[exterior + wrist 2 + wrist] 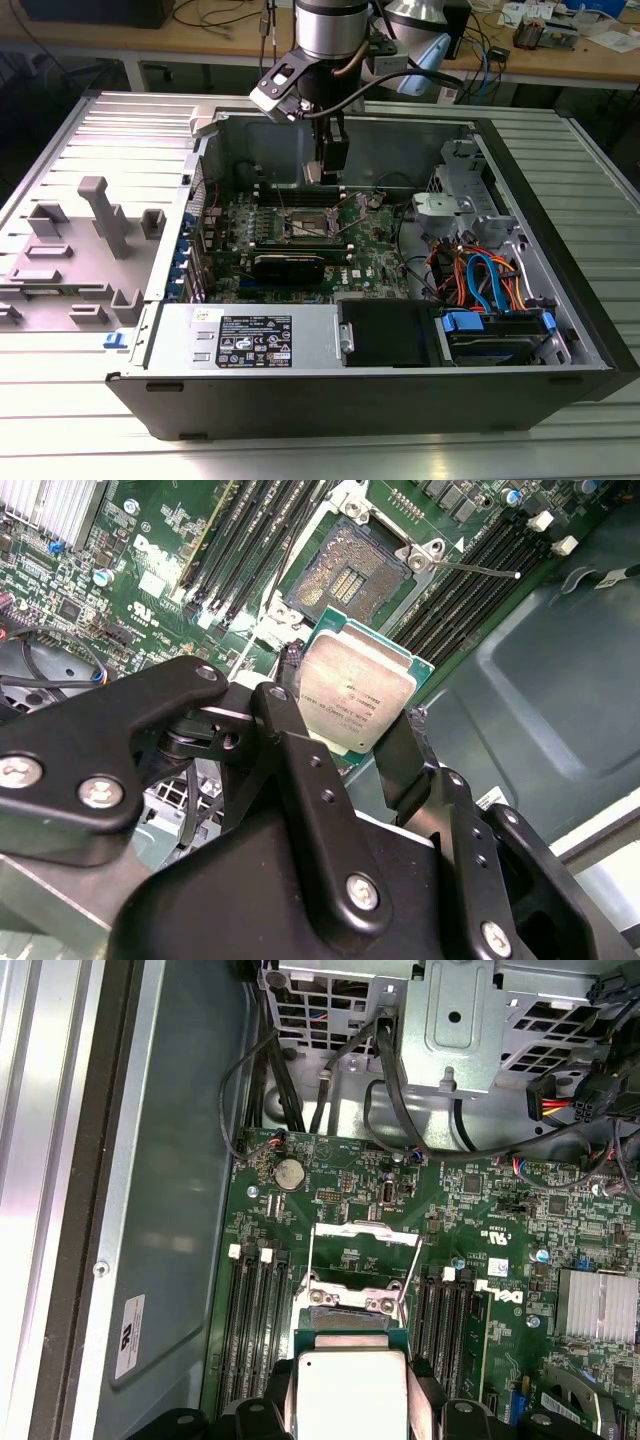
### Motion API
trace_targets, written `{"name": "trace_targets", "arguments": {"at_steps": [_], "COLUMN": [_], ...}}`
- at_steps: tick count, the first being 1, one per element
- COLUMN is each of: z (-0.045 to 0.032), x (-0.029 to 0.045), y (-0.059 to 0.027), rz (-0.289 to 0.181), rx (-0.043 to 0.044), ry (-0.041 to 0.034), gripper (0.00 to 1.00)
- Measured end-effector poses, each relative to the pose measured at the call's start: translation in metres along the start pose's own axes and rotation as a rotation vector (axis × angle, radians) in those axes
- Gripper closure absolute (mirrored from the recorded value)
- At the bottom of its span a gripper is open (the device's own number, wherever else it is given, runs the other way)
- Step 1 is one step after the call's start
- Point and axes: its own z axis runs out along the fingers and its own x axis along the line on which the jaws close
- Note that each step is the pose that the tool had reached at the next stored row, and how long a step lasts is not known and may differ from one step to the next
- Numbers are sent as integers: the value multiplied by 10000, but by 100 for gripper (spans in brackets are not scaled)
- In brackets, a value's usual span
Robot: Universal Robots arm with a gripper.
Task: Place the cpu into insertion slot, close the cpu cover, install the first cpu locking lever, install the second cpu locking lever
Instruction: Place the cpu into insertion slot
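Jigs (105, 215): grey, on the table, well to the exterior view's left of the slot (305, 226).
Gripper (323, 172): hangs over the slot, black fingers (300, 770) clenched on two edges of the cpu (357, 698).
Cpu: metal top faces both wrist cameras; it is above the slot, apart from it, not seated.
Slot: bare, contacts showing.
Cover (365, 1230): tipped up open at the slot.
Cables (480, 280): orange and blue, to the exterior view's right of the slot.
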Motion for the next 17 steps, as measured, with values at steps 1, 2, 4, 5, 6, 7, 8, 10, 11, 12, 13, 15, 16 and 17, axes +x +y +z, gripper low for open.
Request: {"name": "trace_targets", "arguments": {"at_steps": [1,2,4,5,6,7,8,10,11,12,13,15,16,17], "z": [0,0,0,4,8,11,16,29,39,46,50,60,65,73], "x": [0,0,0,0,0,0,0,0,1,1,1,3,3,3], "y": [0,0,0,0,0,0,0,-1,-5,-13,-19,-34,-39,-44], "rz": [0,1,1,7,16,32,62,147,205,220,224,235,243,253], "rx": [0,0,1,0,-1,-1,0,1,2,2,3,1,1,2], "ry": [0,0,-2,-1,-1,-1,-3,-7,-10,-12,-12,-11,-11,-12], "gripper": [46,46,46,46,46,46,46,46,46,46,46,46,46,46]}}
